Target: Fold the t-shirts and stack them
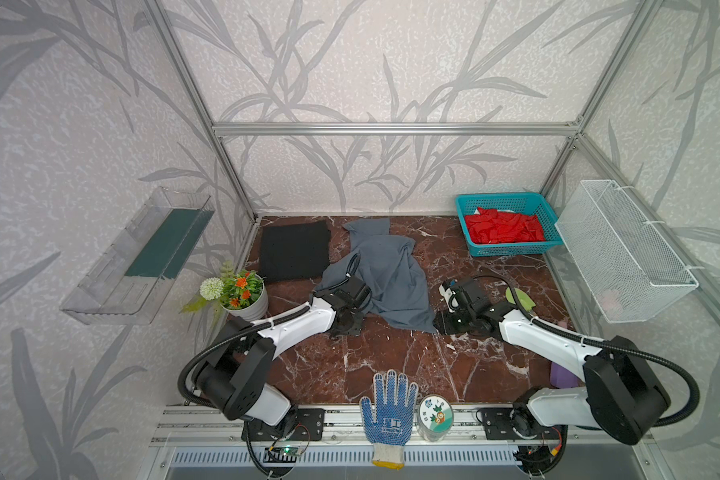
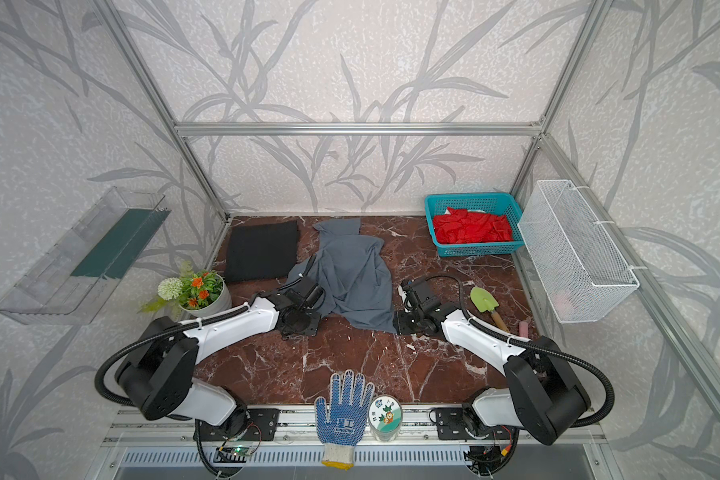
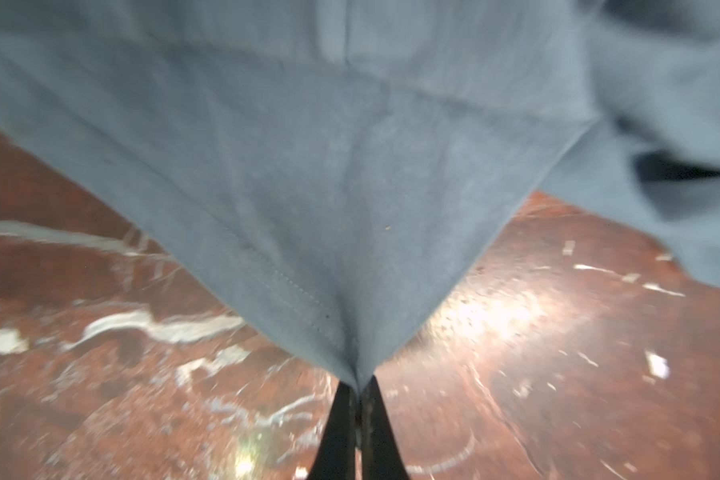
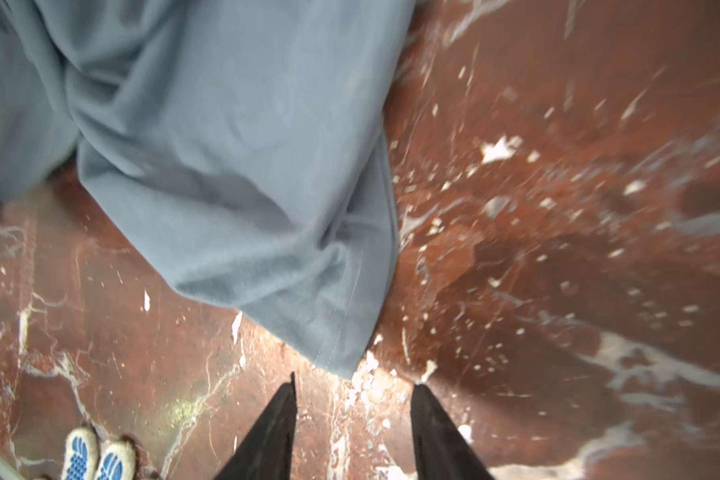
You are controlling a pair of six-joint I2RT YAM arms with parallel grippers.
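A slate grey t-shirt (image 1: 387, 274) (image 2: 352, 274) lies crumpled in the middle of the marble table. A black t-shirt (image 1: 294, 251) (image 2: 262, 251) lies folded flat to its left, at the back. My left gripper (image 3: 358, 384) is shut on a hemmed corner of the grey t-shirt (image 3: 350, 187), at the shirt's near left edge (image 1: 362, 307). My right gripper (image 4: 355, 388) is open just short of the shirt's near right corner (image 4: 341, 357); nothing is between its fingers. In a top view it sits at that corner (image 1: 439, 323).
A teal basket (image 1: 512, 248) of red cloth stands back right, under a white wire basket (image 1: 624, 257) on the right wall. A flower pot (image 1: 246, 305) stands left. A dotted glove (image 1: 387, 415) and round tin (image 1: 435, 413) sit at the front edge. A green trowel (image 2: 483, 301) lies right.
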